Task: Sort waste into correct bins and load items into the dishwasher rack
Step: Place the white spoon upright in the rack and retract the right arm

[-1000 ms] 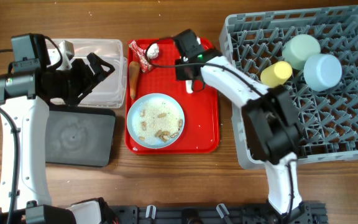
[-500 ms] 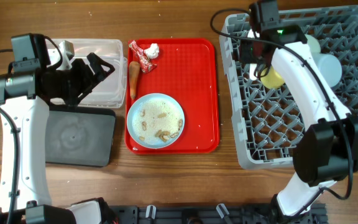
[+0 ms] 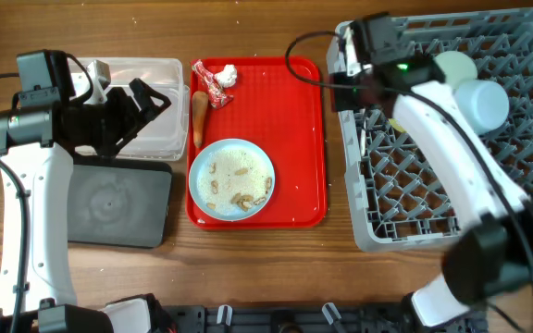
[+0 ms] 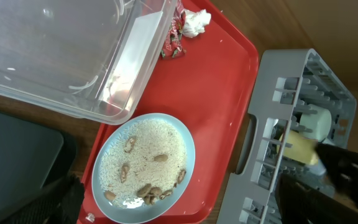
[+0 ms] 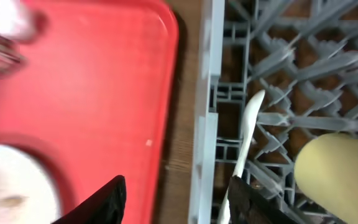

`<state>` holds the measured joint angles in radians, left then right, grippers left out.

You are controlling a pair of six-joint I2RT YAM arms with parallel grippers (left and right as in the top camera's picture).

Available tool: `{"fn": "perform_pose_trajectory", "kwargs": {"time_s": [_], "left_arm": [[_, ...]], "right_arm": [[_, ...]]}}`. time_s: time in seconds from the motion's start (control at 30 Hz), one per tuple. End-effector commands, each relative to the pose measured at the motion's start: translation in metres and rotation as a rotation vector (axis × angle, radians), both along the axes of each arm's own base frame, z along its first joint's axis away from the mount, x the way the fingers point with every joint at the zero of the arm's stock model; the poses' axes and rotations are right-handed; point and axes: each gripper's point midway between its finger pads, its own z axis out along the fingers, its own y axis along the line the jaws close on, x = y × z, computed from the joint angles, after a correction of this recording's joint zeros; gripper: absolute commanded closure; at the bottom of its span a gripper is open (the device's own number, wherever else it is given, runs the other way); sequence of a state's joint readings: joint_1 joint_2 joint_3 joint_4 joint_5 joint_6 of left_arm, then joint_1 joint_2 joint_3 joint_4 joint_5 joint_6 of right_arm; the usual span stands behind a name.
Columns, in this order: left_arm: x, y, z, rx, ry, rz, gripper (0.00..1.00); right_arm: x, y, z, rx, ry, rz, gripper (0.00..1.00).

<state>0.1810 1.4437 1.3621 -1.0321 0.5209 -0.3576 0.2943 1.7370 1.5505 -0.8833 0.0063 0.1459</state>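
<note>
The left gripper (image 3: 142, 113) hovers wide open and empty over the clear tub (image 3: 160, 74), with the black tray (image 3: 118, 203) just beside. On the red tray (image 3: 294, 139) lie the wrapper (image 3: 215, 85), tissue (image 3: 229, 72), carrot piece (image 3: 198, 116) and crumb-strewn plate (image 3: 232, 178). The right gripper (image 5: 173, 199), spread and empty, hangs at the left edge of the dishwasher rack (image 3: 387, 203), where the white spoon (image 5: 248, 124) lies. The spoon looks loaded; next probably comes pinching up the waste.

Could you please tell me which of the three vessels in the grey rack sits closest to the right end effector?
The small yellow plastic cup, right beside the right end effector; the mint-green bowl and light blue bowl sit farther away.
</note>
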Motion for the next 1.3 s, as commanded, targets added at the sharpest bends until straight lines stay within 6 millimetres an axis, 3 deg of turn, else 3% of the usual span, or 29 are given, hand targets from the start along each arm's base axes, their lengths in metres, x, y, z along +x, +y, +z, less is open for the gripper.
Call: {"fn": "perform_pose_trajectory", "kwargs": {"time_s": [0.0, 0.1, 0.27, 0.3, 0.33, 0.4, 0.57, 0.77, 0.87, 0.97, 1.1, 1.27], "left_arm": [[0.000, 0.001, 0.001, 0.001, -0.006, 0.003, 0.00], [0.000, 0.001, 0.001, 0.001, -0.006, 0.003, 0.00], [0.000, 0.001, 0.001, 0.001, -0.006, 0.003, 0.00], [0.000, 0.001, 0.001, 0.001, -0.006, 0.003, 0.00], [0.000, 0.001, 0.001, 0.001, -0.007, 0.002, 0.00], [0.000, 0.001, 0.001, 0.001, -0.006, 0.003, 0.00], [0.000, 0.001, 0.001, 0.001, -0.006, 0.003, 0.00], [0.000, 0.001, 0.001, 0.001, -0.007, 0.002, 0.00], [0.000, 0.001, 0.001, 0.001, -0.006, 0.003, 0.00], [0.000, 0.001, 0.001, 0.001, -0.006, 0.003, 0.00], [0.000, 0.001, 0.001, 0.001, -0.006, 0.003, 0.00], [0.000, 0.001, 0.001, 0.001, -0.006, 0.003, 0.00]], "right_arm": [[-0.015, 0.008, 0.069, 0.118, -0.148, -0.002, 0.45], [-0.035, 0.003, 0.112, 0.140, -0.245, 0.024, 0.46], [-0.094, -0.017, 0.164, 0.143, -0.336, 0.044, 0.38], [-0.107, -0.018, 0.171, 0.160, -0.343, 0.054, 0.33], [-0.118, -0.015, 0.177, 0.190, -0.350, 0.077, 0.00], [-0.142, -0.005, 0.196, 0.276, -0.381, 0.146, 0.00], [-0.161, -0.006, 0.215, 0.311, -0.441, 0.171, 0.00], [-0.166, -0.027, 0.184, 0.107, -0.389, 0.207, 0.00], [-0.158, -0.027, 0.195, 0.017, -0.582, 0.320, 0.00], [-0.154, -0.031, 0.182, -0.010, -0.705, 0.331, 0.00], [-0.159, -0.042, 0.121, -0.013, -0.793, 0.291, 0.00], [-0.175, -0.046, 0.028, -0.003, -0.898, 0.280, 0.00]]}}
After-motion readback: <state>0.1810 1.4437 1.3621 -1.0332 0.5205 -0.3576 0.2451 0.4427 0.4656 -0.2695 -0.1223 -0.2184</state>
